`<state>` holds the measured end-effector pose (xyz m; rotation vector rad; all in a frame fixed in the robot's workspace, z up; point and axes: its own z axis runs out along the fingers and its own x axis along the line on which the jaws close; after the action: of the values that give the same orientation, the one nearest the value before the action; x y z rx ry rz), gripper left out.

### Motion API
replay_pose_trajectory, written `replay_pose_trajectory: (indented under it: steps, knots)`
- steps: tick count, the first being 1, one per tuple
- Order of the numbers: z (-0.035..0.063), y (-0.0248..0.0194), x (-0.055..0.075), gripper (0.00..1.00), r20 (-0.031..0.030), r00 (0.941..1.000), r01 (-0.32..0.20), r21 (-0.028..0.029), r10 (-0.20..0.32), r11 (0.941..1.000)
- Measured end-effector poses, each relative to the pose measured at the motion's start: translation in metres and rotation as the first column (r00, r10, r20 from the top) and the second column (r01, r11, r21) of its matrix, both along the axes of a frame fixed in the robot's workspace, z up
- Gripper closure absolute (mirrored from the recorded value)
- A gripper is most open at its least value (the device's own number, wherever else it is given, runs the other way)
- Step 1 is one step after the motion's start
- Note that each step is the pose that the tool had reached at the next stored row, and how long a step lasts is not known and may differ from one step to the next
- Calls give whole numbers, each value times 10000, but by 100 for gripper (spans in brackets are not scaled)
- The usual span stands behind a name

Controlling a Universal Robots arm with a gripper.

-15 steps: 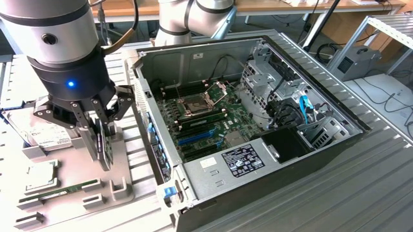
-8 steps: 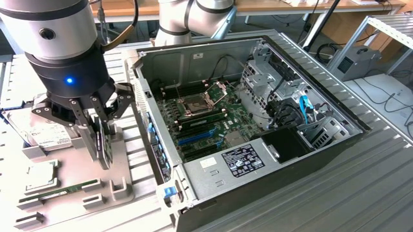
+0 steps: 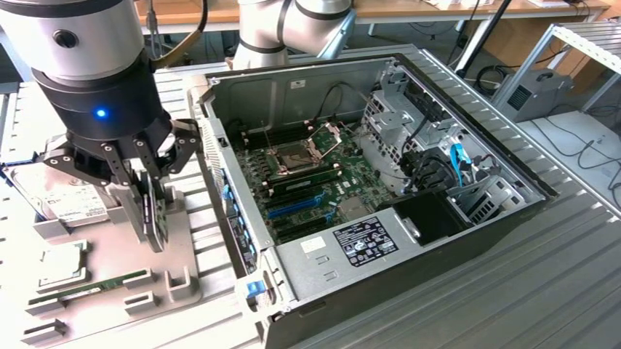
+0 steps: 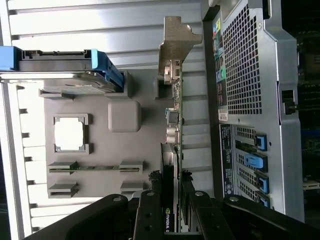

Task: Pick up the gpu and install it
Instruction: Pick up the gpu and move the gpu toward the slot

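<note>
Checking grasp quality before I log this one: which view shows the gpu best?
Wrist view: the gpu runs edge-on along its length, silver bracket clear, fingers clamped on both faces. The exterior view gives a dark upright sliver, partly behind the fingers.

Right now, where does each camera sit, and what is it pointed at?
Exterior view: off the arm, high up, looking down on the open computer case and grey parts tray; the arm and its gripper show at the exterior view's left, closed on the gpu.
Wrist view: on the wrist, looking along the gripper down the upright gpu to the tray, the case's vented panel alongside.
Shared: gripper, gpu, tray, case.
</note>
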<state>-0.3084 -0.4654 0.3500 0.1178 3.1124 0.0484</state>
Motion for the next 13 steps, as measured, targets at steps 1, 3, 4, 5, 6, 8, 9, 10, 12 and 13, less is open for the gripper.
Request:
replay_pose_trajectory:
  steps: [1,3,4,5,6,8,9,10,12,13]
  knots:
    - [10,0,0,74,0,10000,0,-1,0,10000]
    - [31,0,0,74,0,10000,0,0,0,10000]
    - [51,0,0,74,0,10000,0,0,0,10000]
    - [60,0,0,74,0,10000,0,0,0,10000]
    - [69,0,0,74,0,10000,0,0,0,10000]
    - [100,0,0,74,1,10000,0,0,0,10000]
    - [107,0,0,74,0,10000,0,0,0,10000]
    - [115,0,0,74,0,10000,0,0,0,10000]
    - [132,0,0,74,1,10000,0,0,0,10000]
    - [140,0,0,74,0,10000,0,0,0,10000]
